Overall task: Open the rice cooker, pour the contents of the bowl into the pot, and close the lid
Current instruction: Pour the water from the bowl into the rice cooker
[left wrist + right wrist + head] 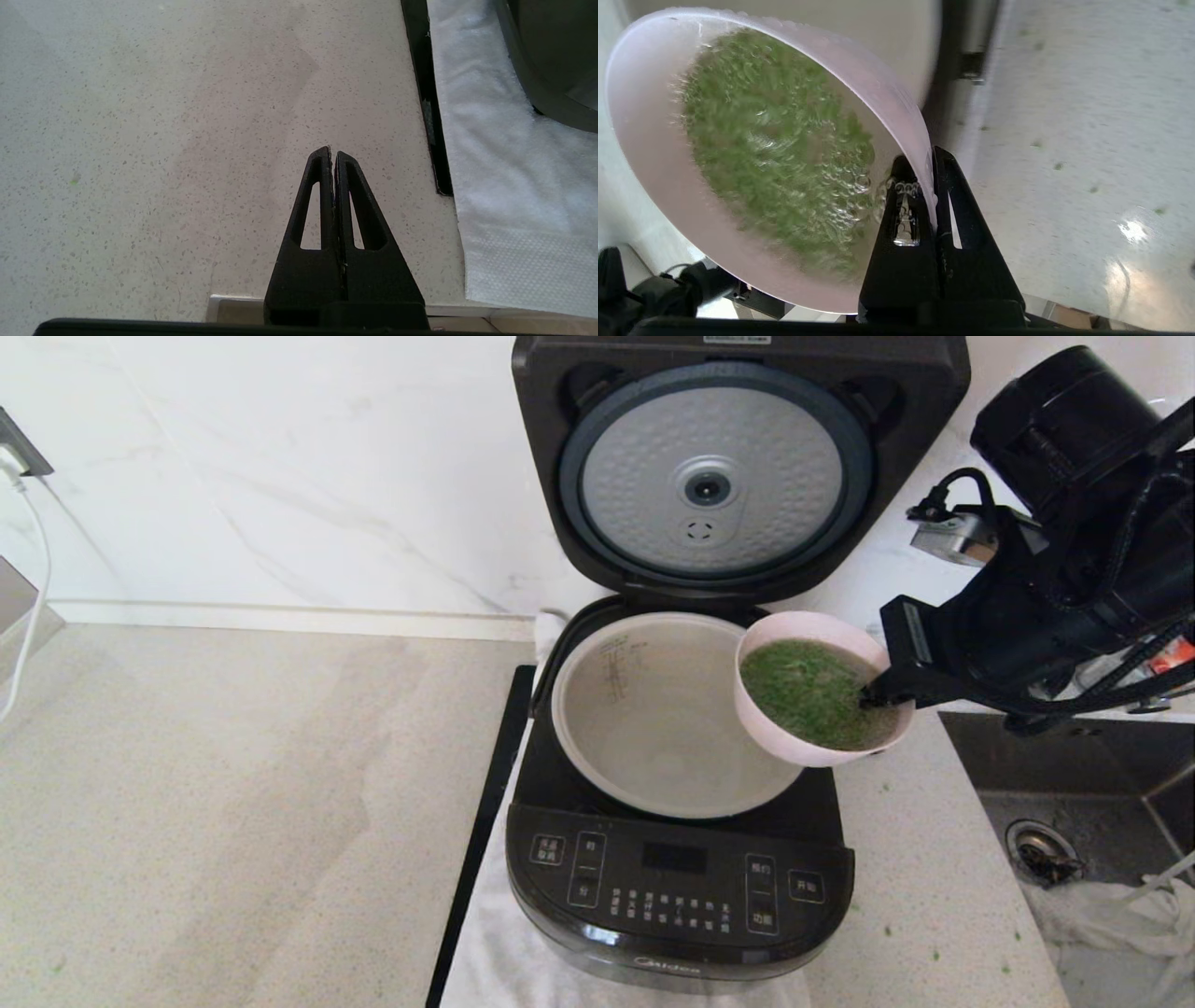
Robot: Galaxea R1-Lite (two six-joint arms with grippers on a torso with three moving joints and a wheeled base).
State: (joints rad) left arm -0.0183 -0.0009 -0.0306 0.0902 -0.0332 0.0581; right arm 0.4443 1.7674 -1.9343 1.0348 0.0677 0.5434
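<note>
The black rice cooker (677, 887) stands in the middle with its lid (738, 467) swung up, the dimpled silver plate facing me. The grey pot (644, 728) inside looks empty. My right gripper (878, 695) is shut on the right rim of the pink bowl (758, 719), one finger inside in the liquid and one outside. It holds the bowl over the pot's right edge, tilted slightly. Chopped green contents (808, 691) in water fill the bowl (649, 140). My left gripper (332, 151) is shut and empty above the bare counter left of the cooker.
A white towel (495, 952) lies under the cooker, with a black strip (481, 821) along its left side. A sink (1074, 775) with a drain is at the right. Green bits dot the counter (934, 896) beside the cooker. A white cable (33, 579) hangs far left.
</note>
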